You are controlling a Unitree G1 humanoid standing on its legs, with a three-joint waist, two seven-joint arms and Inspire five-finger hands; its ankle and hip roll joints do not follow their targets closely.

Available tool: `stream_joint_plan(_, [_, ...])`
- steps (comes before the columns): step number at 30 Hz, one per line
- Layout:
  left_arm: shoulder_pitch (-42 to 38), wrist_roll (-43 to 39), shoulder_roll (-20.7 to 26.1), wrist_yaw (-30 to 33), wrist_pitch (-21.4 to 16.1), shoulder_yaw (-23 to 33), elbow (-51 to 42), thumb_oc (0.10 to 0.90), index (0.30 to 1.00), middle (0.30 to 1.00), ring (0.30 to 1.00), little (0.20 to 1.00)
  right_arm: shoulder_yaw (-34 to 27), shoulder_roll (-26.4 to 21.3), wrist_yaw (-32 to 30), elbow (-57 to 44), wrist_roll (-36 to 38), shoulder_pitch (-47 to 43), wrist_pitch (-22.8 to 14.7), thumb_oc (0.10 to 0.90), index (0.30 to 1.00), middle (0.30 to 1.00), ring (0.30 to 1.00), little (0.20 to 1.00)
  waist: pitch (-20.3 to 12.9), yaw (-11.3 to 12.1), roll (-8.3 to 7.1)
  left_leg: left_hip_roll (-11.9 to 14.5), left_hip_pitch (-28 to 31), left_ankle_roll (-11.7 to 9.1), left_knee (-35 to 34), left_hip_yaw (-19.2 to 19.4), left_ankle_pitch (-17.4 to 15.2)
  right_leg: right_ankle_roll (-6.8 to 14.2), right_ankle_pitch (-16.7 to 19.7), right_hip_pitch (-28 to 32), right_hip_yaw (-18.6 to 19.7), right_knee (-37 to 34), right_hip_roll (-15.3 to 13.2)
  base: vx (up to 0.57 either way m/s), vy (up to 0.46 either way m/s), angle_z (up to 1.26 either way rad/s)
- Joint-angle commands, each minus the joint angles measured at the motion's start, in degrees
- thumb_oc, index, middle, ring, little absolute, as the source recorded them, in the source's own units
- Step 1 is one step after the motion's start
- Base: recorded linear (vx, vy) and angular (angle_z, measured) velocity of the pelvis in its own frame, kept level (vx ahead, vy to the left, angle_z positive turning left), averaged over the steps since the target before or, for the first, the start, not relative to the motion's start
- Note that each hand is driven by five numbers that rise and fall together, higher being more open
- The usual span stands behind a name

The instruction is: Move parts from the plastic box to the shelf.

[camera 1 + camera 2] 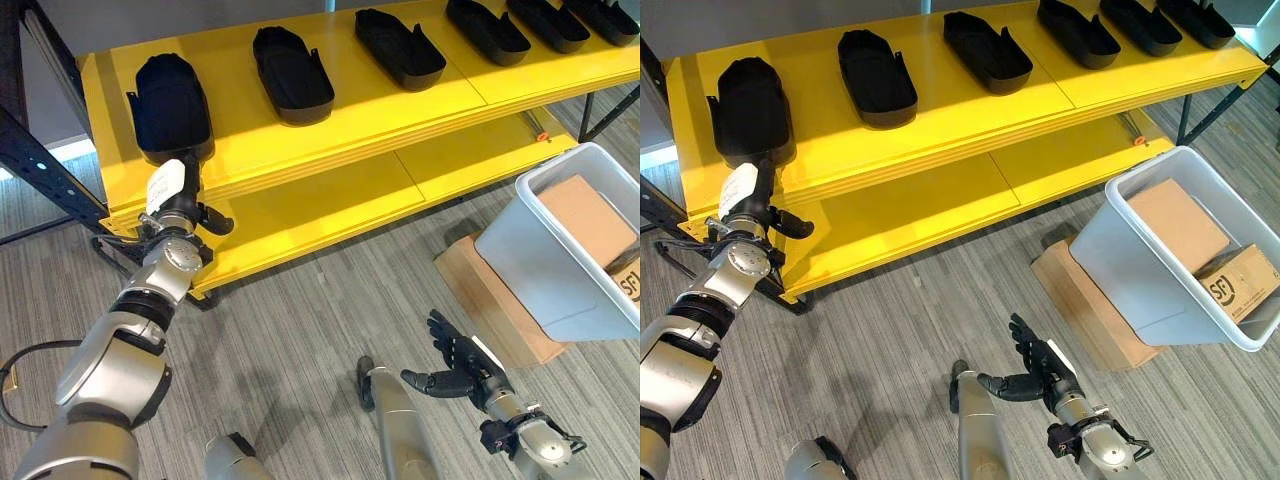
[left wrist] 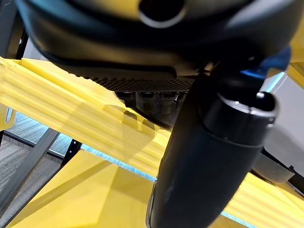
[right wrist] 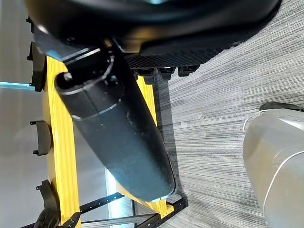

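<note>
Black shoe-shaped plastic part (image 1: pixel 170 105) sits on yellow shelf (image 1: pixel 380 100) top tier at left end w/ left hand (image 1: pixel 178 200) at its near edge, not gripping; should be withdrawn straight, w/o nudging part; right hand (image 1: pixel 460 365) relaxed, empty, low over floor.

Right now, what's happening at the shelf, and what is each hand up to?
The left hand is up at the front edge of the yellow shelf, touching the leftmost black part on the top level. Its fingers do not grip that part. Five more black parts lie in a row to its right along the shelf. The right hand hangs low over the floor, open and holding nothing. The plastic box stands tilted at the right, with cardboard boxes inside.
</note>
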Motion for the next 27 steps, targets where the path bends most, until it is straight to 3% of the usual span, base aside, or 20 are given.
stream_joint_plan(1, [-8.6,-1.0,0.6,3.7,-3.6,3.9,0.8,0.9,1.0,1.0,1.0,1.0,-1.8,-3.0,0.1,-1.6,2.5,-0.8,-4.8,0.9,1.0,1.0,1.0,1.0,-2.7,0.1,1.74,1.7,-4.2,-1.2,-2.0,-5.2,7.5,4.9,-2.7,6.5,3.7,0.1,-4.1,0.0,0.0,0.0])
stream_joint_plan(27, [-9.0,-0.9,1.2,2.4,-3.4,3.4,1.6,0.9,1.0,1.0,1.0,1.0,-2.1,-2.8,0.1,-0.5,2.9,-1.0,-4.7,0.9,1.0,1.0,1.0,1.0,-3.3,-0.4,1.65,2.2,-4.3,-1.4,-1.9,-4.6,7.7,4.8,-2.6,5.5,4.0,0.3,-3.5,0.0,0.0,0.0])
